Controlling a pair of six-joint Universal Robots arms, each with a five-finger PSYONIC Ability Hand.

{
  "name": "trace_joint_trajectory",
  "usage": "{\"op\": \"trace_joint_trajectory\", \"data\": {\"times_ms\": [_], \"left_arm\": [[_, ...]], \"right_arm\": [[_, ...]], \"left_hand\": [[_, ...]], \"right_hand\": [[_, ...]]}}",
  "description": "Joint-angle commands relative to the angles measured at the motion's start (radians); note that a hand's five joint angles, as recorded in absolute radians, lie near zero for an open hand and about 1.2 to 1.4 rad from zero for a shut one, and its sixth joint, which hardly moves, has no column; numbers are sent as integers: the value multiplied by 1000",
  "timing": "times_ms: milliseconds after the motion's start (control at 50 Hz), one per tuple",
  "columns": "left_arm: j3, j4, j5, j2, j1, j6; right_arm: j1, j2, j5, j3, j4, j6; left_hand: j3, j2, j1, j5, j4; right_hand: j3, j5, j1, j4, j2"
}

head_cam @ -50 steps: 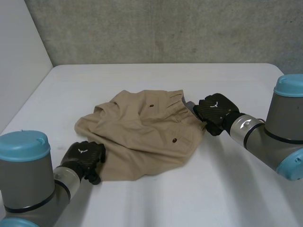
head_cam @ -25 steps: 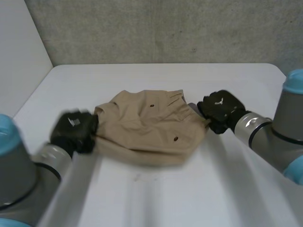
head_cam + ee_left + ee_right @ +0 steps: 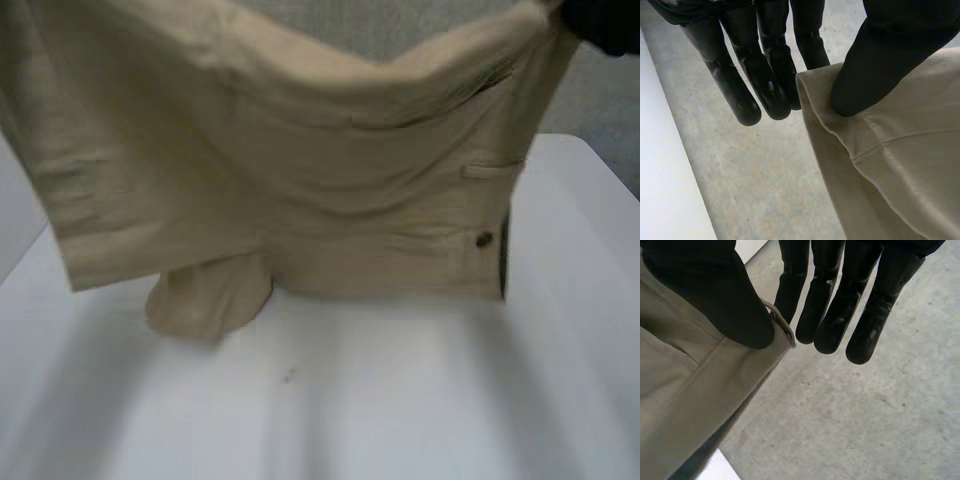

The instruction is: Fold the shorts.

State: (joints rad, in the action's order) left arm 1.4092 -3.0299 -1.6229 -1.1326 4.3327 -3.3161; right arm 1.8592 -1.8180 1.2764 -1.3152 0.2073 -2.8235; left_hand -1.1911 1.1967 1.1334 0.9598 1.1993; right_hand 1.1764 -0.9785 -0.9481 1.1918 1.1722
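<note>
1. The tan shorts (image 3: pixel 300 180) hang spread wide across the upper half of the head view, running from the upper left to the upper right of the frame, above the white counter (image 3: pixel 400 410).
2. The left hand (image 3: pixel 765 75) has hold of one top corner of the shorts. Its fingers are straight behind the cloth and its thumb (image 3: pixel 875 65) presses on the front, so the edge is pinched between them.
3. The right hand (image 3: pixel 840 305) pinches the other top corner the same way. Its fingers are straight and its thumb is down on the waistband, just beside what looks like a belt loop (image 3: pixel 782 327).
4. In the head view the right hand is a dark shape at the upper right corner of the frame, touching the top edge of the shorts.
5. A dark button (image 3: pixel 484 239) sits on the shorts at the right of the frame, near their side edge.
6. A rounded pouch of cloth (image 3: pixel 210 295) hangs below the hem at the lower left, possibly a pocket lining. I can't tell whether it touches the counter.
7. A grey concrete wall (image 3: pixel 765 175) is behind both hands in the wrist views.
</note>
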Motion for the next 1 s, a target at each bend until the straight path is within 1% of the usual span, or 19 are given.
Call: {"op": "trace_joint_trajectory", "data": {"times_ms": [20, 120, 220, 240, 320, 340, 380, 440, 480, 520, 560, 620, 640, 660, 680, 720, 740, 840, 1000], "left_arm": [[-18, 9, 1, -13, -1, 36], [77, 2, 6, -107, -11, 33], [140, -32, 8, -222, -10, 33], [157, -91, 5, -366, -13, 29], [107, -194, 6, -545, -13, 23], [106, -195, 6, -546, -13, 23], [-5, -274, 9, -686, -11, 23], [-70, -309, 9, -748, -11, 20], [-233, -354, 12, -879, -11, 3], [-278, -362, 14, -919, -11, -3], [-450, -380, 18, -1068, -10, -23], [-579, -394, 20, -1197, -10, -30], [-605, -403, 20, -1225, -10, -31], [-643, -432, 20, -1269, -8, -31], [-654, -451, 20, -1288, -10, -31], [-656, -483, 23, -1311, -8, -31], [-653, -501, 24, -1314, -8, -33], [-570, -570, 40, -1290, -10, -33], [-383, -566, 40, -1139, -8, -34]], "right_arm": [[-46, 11, -12, 57, 98, 12], [-58, 60, -22, 25, 124, 21], [-58, 275, -16, -24, 119, 102], [-55, 296, -14, -25, 119, 114], [-46, 434, -2, 5, 101, 162], [-46, 486, 4, 31, 65, 161], [-46, 539, 21, 71, 6, 154], [-45, 638, 75, 134, -141, 142], [-34, 707, 110, 180, -260, 150], [-26, 734, 121, 202, -299, 153], [3, 884, 159, 316, -455, 167], [8, 915, 166, 337, -479, 171], [11, 1013, 193, 428, -506, 205], [12, 1037, 204, 451, -499, 222], [15, 1059, 215, 474, -490, 240], [21, 1098, 233, 514, -464, 280], [26, 1114, 238, 533, -451, 294], [54, 1106, 259, 525, -388, 314], [54, 907, 255, 276, -359, 291]], "left_hand": [[-205, 200, 263, 262, 197], [-205, 200, 263, 262, 197], [-205, 200, 263, 262, 197], [-205, 200, 263, 262, 197], [-205, 200, 263, 262, 197], [-205, 200, 263, 262, 197], [-205, 200, 263, 262, 197], [-205, 200, 263, 262, 197], [-205, 200, 263, 262, 197], [-205, 200, 263, 262, 197], [-205, 200, 263, 262, 197], [-205, 200, 263, 262, 197], [-205, 200, 263, 262, 197], [-133, 127, 191, 190, 125], [222, -228, -165, -166, -231], [860, -866, -803, -804, -868], [1017, -1022, -959, -960, -1025], [1017, -1022, -959, -960, -1025], [1017, -1022, -959, -960, -1025]], "right_hand": [[220, -243, -448, 204, 224], [220, -243, -448, 204, 224], [220, -243, -448, 204, 224], [220, -243, -448, 204, 224], [220, -243, -448, 204, 224], [220, -243, -448, 204, 224], [220, -243, -448, 204, 224], [220, -243, -448, 204, 224], [220, -243, -448, 204, 224], [220, -243, -448, 204, 224], [220, -243, -448, 204, 224], [220, -243, -448, 204, 224], [-375, 352, 147, -390, -371], [-820, 796, 592, -835, -816], [-1002, 979, 774, -1017, -998], [-1002, 979, 774, -1017, -998], [-1002, 979, 774, -1017, -998], [-1002, 979, 774, -1017, -998], [-1002, 979, 774, -1017, -998]]}}
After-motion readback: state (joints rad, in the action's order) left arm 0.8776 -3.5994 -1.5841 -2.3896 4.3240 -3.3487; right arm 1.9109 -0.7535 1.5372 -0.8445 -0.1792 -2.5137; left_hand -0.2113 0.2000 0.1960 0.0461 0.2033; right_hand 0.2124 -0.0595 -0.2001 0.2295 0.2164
